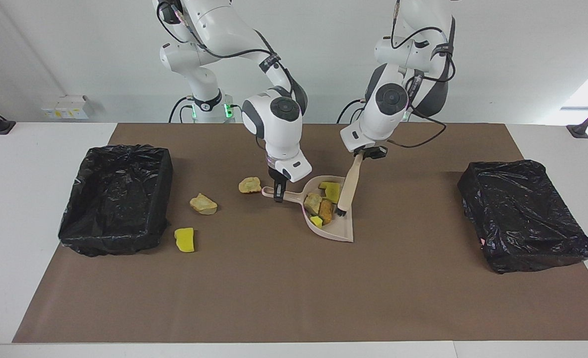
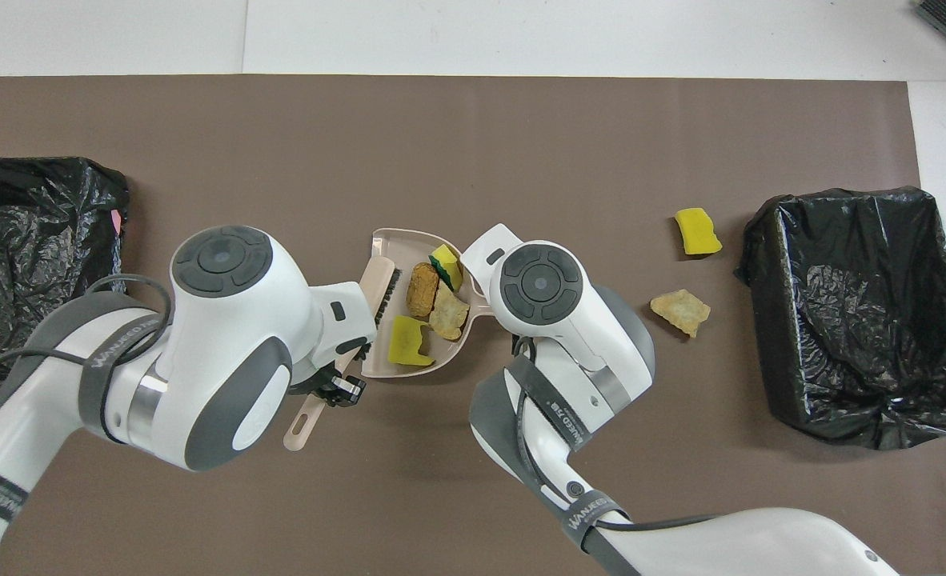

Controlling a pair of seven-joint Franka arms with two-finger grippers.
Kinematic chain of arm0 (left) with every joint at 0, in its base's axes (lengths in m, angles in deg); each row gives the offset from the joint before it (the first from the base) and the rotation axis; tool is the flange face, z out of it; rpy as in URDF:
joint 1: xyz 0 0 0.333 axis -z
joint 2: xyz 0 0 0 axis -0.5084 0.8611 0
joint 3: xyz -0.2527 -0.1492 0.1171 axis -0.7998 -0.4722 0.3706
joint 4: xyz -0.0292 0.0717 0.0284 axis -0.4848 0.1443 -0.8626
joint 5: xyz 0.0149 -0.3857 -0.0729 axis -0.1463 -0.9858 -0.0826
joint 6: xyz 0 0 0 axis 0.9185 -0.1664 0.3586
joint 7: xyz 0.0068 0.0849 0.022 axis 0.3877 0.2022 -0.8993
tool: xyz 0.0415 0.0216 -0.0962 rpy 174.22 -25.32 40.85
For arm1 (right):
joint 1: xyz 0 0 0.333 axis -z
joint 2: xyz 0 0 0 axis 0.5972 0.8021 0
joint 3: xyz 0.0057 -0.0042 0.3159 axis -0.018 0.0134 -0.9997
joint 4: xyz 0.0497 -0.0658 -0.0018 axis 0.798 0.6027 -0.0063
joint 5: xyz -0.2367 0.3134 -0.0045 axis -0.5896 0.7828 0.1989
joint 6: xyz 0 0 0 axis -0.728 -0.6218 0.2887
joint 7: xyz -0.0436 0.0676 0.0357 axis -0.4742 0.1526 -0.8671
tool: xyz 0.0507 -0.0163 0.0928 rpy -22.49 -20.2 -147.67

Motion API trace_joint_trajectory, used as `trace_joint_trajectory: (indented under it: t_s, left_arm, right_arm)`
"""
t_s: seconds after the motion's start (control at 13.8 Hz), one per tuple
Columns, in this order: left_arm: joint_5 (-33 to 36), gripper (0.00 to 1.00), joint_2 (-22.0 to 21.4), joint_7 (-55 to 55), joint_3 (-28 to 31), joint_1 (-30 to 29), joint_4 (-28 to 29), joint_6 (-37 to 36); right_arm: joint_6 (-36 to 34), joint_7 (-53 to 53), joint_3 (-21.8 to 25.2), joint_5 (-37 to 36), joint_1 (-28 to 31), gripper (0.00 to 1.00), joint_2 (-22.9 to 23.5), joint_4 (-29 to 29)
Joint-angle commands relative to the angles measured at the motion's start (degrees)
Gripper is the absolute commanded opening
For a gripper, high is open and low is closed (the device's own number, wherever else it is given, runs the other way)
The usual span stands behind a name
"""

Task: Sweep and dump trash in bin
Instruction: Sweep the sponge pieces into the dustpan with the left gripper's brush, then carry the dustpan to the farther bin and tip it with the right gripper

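The left gripper (image 1: 359, 156) held the brush (image 1: 348, 186) with its fingers closed on it, bristles in the dustpan (image 1: 338, 228). The right gripper (image 1: 277, 193) gripped the dustpan's handle. Four trash (image 1: 326, 211) pieces lay inside, three on the counter (image 1: 274, 288).

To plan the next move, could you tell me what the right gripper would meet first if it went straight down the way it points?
The right gripper points straight down and is shut on the dustpan handle, so it would meet the brown mat under that handle after several centimetres.

Glossy white arms (image 1: 214, 30), grey joint caps, black cables, green base lights.
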Motion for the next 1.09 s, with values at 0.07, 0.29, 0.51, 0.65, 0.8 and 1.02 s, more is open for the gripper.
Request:
trace_joint_trajectory:
  t_s: [0.07,0.29,0.51,0.65,0.8,1.02]
  left_arm:
    - [-0.8,0.00,-3.7,-7.5,0.1,-3.6,-5.4,-5.8]
    - [-0.8,0.00,-3.3,-17.7,0.1,-5.7,-8.8,-6.8]
    - [-0.8,0.00,-3.7,-24.8,0.0,-5.4,-8.1,-6.7]
    - [-0.8,0.00,-5.9,-25.0,-0.6,-4.5,-4.7,-6.4]
    - [-0.8,0.00,-9.3,-25.5,-0.7,-0.2,0.1,-5.1]
    - [-2.1,0.00,-10.0,-29.2,-0.6,5.9,4.9,0.7]
  right_arm:
    - [-0.2,3.9,-0.4,-0.4,2.8,0.00,-3.7,-0.1]
    - [-4.4,9.8,-0.4,0.3,7.4,0.00,-8.2,-1.0]
    - [-12.6,19.2,-0.5,1.1,13.5,0.00,-9.6,-5.5]
    - [-14.7,23.4,-0.1,1.9,17.8,0.00,-11.5,-7.0]
    - [-17.6,29.3,-0.1,1.8,23.1,0.00,-12.0,-8.9]
    - [-21.9,38.3,0.0,1.7,31.9,0.00,-12.1,-11.0]
